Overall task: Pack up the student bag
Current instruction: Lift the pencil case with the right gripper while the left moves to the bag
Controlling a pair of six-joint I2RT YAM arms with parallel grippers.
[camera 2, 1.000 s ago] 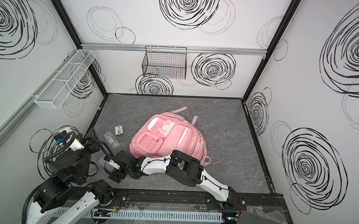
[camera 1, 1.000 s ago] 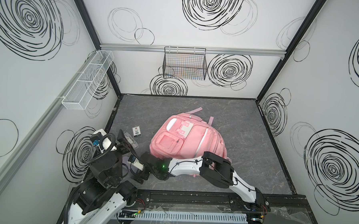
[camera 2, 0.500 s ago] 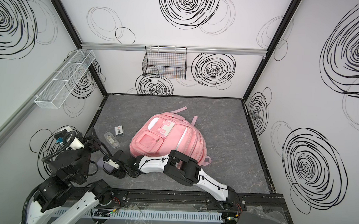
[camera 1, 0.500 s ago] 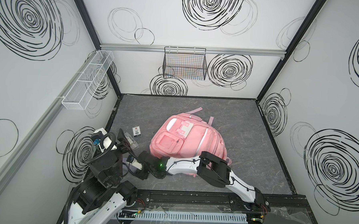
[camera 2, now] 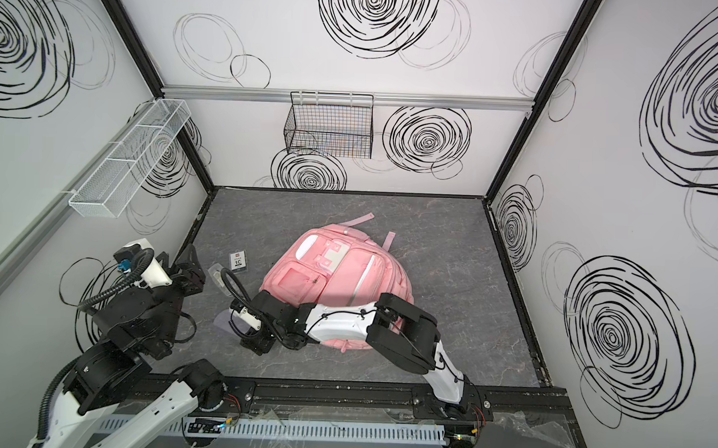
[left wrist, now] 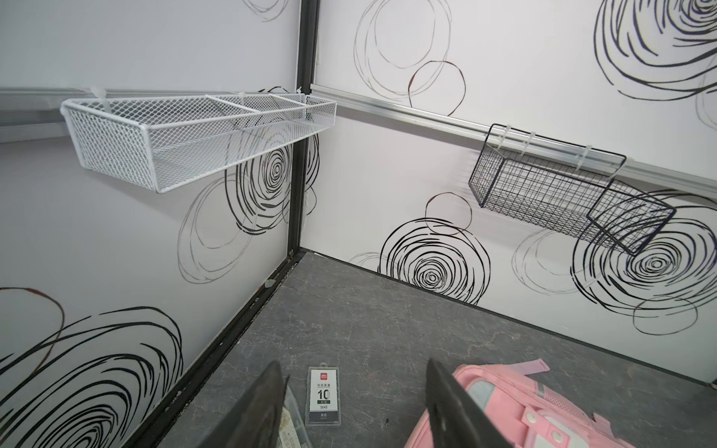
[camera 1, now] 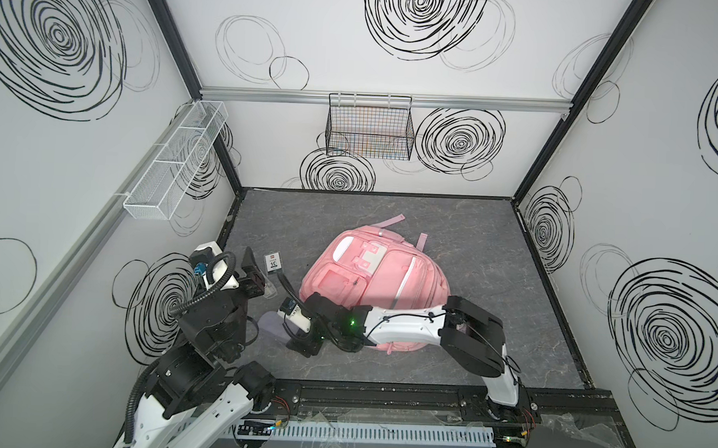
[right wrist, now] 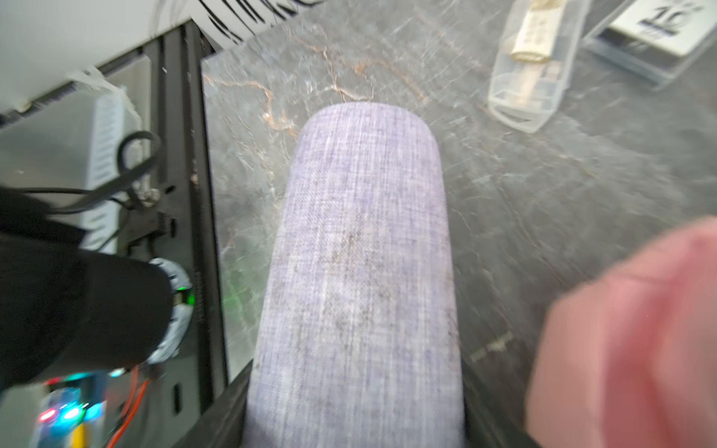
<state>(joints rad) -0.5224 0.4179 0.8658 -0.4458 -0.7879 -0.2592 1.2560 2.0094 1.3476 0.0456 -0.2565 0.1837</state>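
The student bag lies flat mid-floor, pink, with its front pockets facing up; its edge shows in the wrist views. My right gripper reaches across to the front left and is shut on a lilac fabric pencil case that it has just lifted off the floor, with a finger against each long side. My left gripper hangs open and holds nothing, above the floor left of the bag.
A clear plastic case and a small card pack marked 10 lie left of the bag, under the left gripper. A white mesh basket hangs on the left wall and a black wire basket on the back wall.
The right gripper's jaws have closed in onto the lilac pencil case. The left arm has moved up a little.
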